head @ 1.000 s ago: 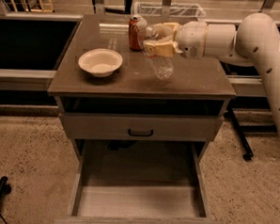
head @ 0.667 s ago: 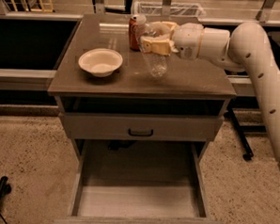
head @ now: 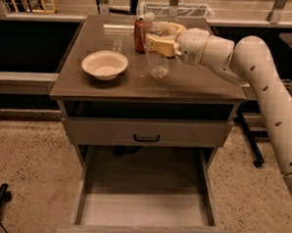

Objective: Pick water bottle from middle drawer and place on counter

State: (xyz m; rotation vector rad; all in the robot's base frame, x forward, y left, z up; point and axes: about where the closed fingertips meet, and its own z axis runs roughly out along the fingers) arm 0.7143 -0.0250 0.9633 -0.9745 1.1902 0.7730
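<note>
The water bottle point(head: 157, 60) is clear crinkled plastic with a white cap, tilted, its base on or just above the counter point(head: 187, 84). My gripper point(head: 159, 37) reaches in from the right on a white arm and is shut on the bottle's upper part. The red soda can point(head: 139, 35) stands right behind the bottle at the back of the counter. The middle drawer point(head: 146, 206) is pulled fully open below and holds nothing that I can see.
A cream bowl point(head: 104, 65) sits on the left half of the counter. The shallower top drawer with a black handle point(head: 146, 137) is closed. A wire basket point(head: 176, 10) stands behind the cabinet. Black legs point(head: 252, 143) stand at the right on the speckled floor.
My gripper has moved a little to the left with the bottle, closer to the soda can. The bowl, can and drawer have not moved.
</note>
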